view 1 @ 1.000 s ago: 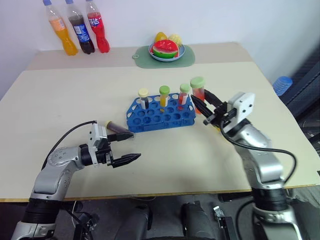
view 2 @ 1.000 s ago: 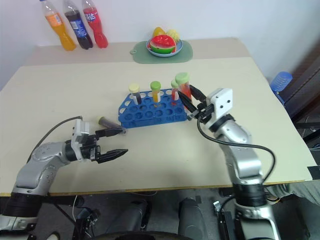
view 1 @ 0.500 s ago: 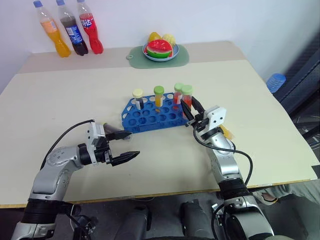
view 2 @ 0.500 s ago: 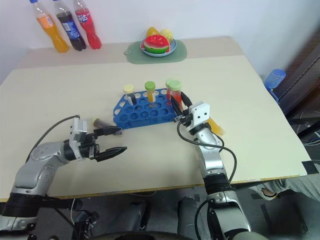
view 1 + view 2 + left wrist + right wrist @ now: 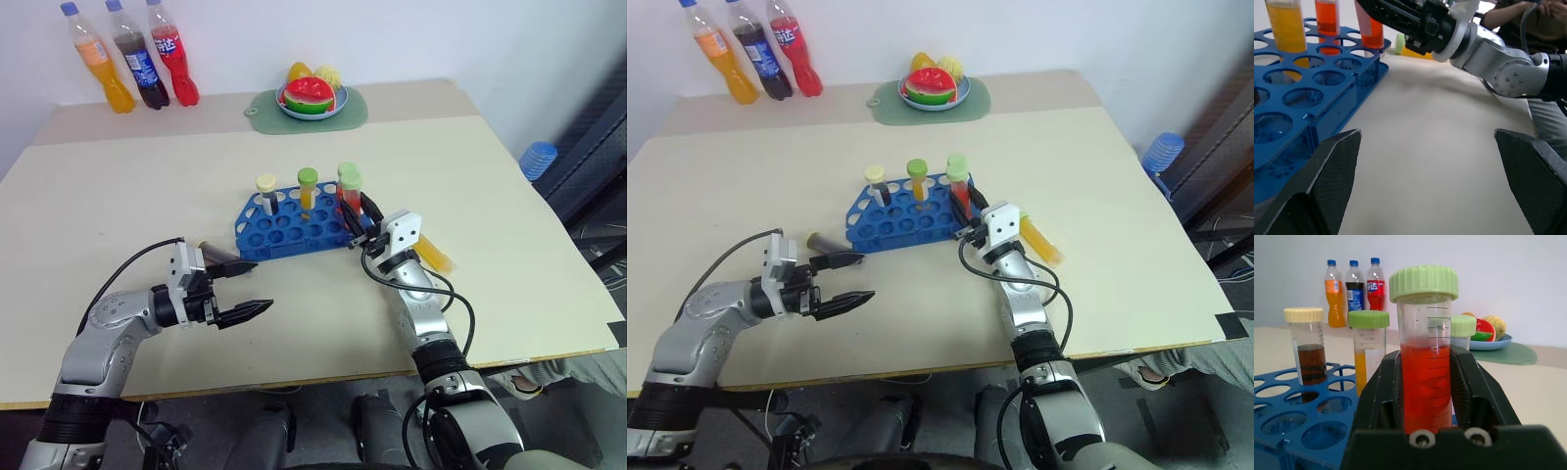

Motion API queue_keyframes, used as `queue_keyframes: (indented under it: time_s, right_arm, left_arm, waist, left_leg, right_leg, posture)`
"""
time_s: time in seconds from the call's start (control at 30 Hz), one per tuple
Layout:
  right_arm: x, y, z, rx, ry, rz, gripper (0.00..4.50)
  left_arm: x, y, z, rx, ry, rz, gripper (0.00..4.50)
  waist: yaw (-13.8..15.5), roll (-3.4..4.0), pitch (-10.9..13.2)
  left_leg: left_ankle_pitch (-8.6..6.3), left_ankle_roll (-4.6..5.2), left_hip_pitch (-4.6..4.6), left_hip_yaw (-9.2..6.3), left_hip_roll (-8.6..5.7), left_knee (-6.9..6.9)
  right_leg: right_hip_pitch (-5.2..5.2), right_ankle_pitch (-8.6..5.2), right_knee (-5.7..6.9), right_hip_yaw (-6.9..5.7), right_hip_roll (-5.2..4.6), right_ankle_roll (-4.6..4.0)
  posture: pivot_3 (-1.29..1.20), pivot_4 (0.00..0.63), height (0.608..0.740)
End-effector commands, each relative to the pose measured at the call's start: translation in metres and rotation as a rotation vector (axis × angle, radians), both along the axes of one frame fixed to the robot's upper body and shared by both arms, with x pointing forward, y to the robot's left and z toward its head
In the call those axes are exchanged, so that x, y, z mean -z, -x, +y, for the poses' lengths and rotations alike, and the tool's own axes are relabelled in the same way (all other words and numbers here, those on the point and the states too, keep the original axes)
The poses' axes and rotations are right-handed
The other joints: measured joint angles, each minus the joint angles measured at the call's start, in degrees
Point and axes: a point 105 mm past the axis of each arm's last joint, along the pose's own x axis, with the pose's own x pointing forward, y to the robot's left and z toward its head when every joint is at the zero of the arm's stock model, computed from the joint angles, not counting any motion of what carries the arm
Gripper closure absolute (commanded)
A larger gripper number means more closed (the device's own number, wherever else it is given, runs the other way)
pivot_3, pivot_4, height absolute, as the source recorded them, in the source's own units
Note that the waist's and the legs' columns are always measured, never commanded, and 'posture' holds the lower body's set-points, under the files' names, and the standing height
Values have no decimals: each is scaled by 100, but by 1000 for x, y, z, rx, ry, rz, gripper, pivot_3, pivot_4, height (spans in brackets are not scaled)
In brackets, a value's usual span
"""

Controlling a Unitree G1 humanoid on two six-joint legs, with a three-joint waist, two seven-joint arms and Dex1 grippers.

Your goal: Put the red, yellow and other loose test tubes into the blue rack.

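The blue rack (image 5: 284,230) stands mid-table with a dark tube (image 5: 266,199), a yellow tube (image 5: 308,194) and a red tube (image 5: 343,181) upright in it. My right gripper (image 5: 359,217) is at the rack's right end, shut on another red test tube (image 5: 1425,382) with a green cap, which stands upright with its lower end in a corner hole. A yellow test tube (image 5: 434,253) lies loose on the table right of that arm. A dark loose tube (image 5: 820,241) lies left of the rack, just beyond my open, empty left gripper (image 5: 255,287).
Three soda bottles (image 5: 127,59) stand at the back left. A plate of fruit (image 5: 309,98) sits on a green mat at the back centre. A blue object (image 5: 537,159) is off the table's right side. A person (image 5: 1518,10) sits at the table's near right corner.
My right gripper has come down and in, lowering the red tube from above the rack's right end into it. The head camera has shifted. The left arm has stayed put.
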Motion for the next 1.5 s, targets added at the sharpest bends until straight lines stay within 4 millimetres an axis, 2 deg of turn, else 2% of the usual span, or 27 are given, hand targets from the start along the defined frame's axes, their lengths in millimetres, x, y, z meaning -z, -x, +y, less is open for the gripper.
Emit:
queue_keyframes:
  time_s: [0.03,0.13,0.3,0.4,0.47,0.5,0.6,0.67,0.77,0.93,1.13,1.3,1.5]
  right_arm:
    - [-10,2,0,-2,12,-49,1330]
    - [-21,6,-5,38,85,-105,24]
    - [-37,40,-18,6,199,-112,24]
    - [-34,65,-37,8,239,57,24]
    - [-21,81,-66,74,310,291,24]
    - [-22,87,-77,96,351,355,24]
    - [-26,87,-122,209,427,591,24]
    - [-29,82,-144,246,429,721,24]
    - [-33,70,-162,249,412,844,24]
    - [-27,50,-163,181,403,968,24]
    - [-30,29,-153,107,392,981,24]
    - [-31,23,-143,68,398,970,24]
    - [-21,18,-130,36,418,990,24]
  left_arm:
    - [-11,1,-2,11,10,-44,0]
    - [-10,1,-3,18,12,-41,0]
    - [-7,2,-8,45,10,-37,0]
    - [-6,2,-12,64,12,-34,0]
    - [-4,2,-14,78,10,-31,0]
    - [-4,1,-15,83,10,-29,0]
    - [1,1,-19,113,2,-22,0]
    - [2,1,-22,128,1,-21,0]
    - [3,1,-26,147,2,-23,0]
    - [0,4,-28,168,-6,-27,0]
    - [1,14,-27,216,-56,-33,0]
    - [-4,13,-23,205,-67,-48,0]
    - [-2,16,-24,202,-70,-43,0]
  waist:
    - [-2,1,1]
    - [4,2,1]
    - [49,1,1]
    - [62,3,1]
    - [77,9,2]
    - [81,7,0]
    - [57,12,2]
    - [63,11,3]
    - [71,9,2]
    - [56,8,2]
    - [58,8,3]
    - [71,7,4]
    - [50,7,4]
  left_leg:
    - [0,0,0,1,0,0]
    - [0,-1,-1,2,1,-2]
    - [1,-1,-7,2,-1,0]
    - [-2,3,-8,0,-1,0]
    - [-14,24,-9,2,0,1]
    - [-15,26,-11,2,-2,3]
    - [-17,30,-8,12,1,4]
    - [-16,31,-9,24,3,5]
    - [-17,32,-8,42,8,1]
    - [-23,43,-12,55,9,3]
    - [-24,44,-13,60,8,4]
    - [-24,44,-16,58,7,5]
    - [-24,44,-15,58,8,3]
  right_leg:
    - [-1,0,0,1,0,-1]
    - [-5,1,0,2,1,-1]
    - [-7,1,-2,3,0,-1]
    - [-7,0,-2,3,0,-1]
    - [-6,0,-2,3,-1,-1]
    - [-5,0,-2,4,-4,-1]
    - [-2,1,-5,4,-5,-3]
    - [-2,3,-7,4,-4,-6]
    - [-1,3,-11,3,-3,-6]
    - [-1,5,-21,2,-10,-5]
    - [-4,5,-22,4,-11,-4]
    - [-4,5,-23,4,-12,-3]
    - [-5,5,-22,4,-11,-3]
  posture:
    - [0,150,740]
    - [0,150,740]
    - [0,150,740]
    - [0,150,740]
    - [0,150,740]
    - [0,150,740]
    - [0,150,740]
    - [0,150,740]
    - [0,150,740]
    - [0,150,740]
    - [0,150,740]
    - [0,150,740]
    - [0,150,740]
